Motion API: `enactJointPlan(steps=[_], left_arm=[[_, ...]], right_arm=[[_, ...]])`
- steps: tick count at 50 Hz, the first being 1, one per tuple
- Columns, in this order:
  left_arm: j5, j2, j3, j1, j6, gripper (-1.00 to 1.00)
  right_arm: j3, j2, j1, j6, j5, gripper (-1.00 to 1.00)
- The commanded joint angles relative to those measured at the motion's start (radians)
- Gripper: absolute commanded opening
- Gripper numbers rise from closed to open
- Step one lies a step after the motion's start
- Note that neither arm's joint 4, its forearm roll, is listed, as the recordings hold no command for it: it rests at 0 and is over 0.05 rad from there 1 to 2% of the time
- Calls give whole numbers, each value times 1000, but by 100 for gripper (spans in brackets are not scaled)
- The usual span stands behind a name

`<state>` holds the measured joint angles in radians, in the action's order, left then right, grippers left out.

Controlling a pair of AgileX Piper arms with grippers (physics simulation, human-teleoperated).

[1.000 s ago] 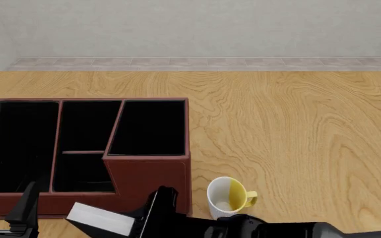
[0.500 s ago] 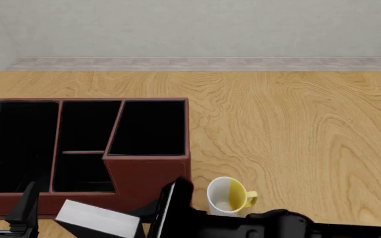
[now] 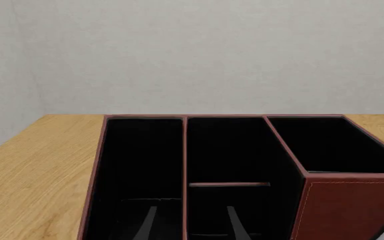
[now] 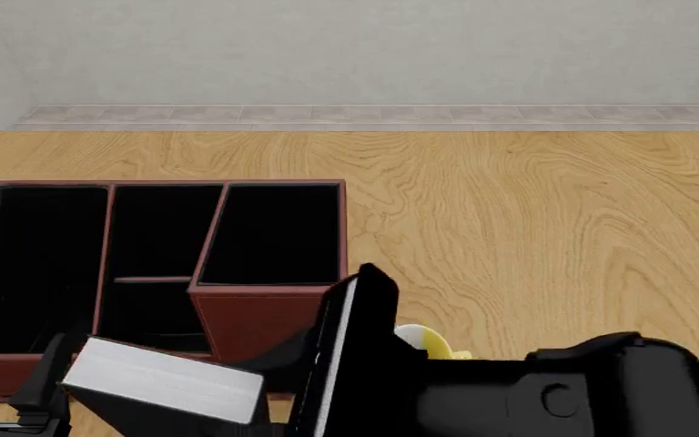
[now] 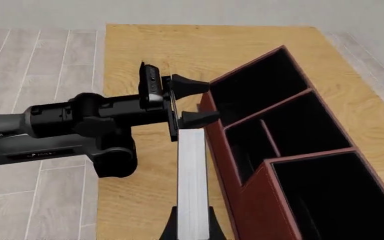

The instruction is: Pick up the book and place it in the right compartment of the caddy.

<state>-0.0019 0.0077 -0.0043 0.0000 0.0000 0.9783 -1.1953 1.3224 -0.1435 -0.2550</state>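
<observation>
The book [image 4: 161,380], black-covered with white page edges showing, is clamped in the right claw [image 5: 192,227] and held tilted in the air, off the desk [image 4: 544,228]. Just past the claw's tips stands the caddy [image 4: 270,314], a reddish-brown box with a black interior; its right compartment [image 4: 274,235], the tallest section, lies ahead of the book. The left claw [image 5: 178,102] hangs by the caddy's near-left corner, released, its fingers parted around nothing. A white-and-yellow mug [image 4: 429,341] peeks out behind the right arm.
</observation>
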Motion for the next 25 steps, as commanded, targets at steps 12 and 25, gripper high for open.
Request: enactJointPlan(steps=[12,25], left_arm=[[0,0,0,0,0,100],[0,0,0,0,0,100]], right_arm=[[234,47,68,85,-279,-100],[440,19,99,104,-459,-100]])
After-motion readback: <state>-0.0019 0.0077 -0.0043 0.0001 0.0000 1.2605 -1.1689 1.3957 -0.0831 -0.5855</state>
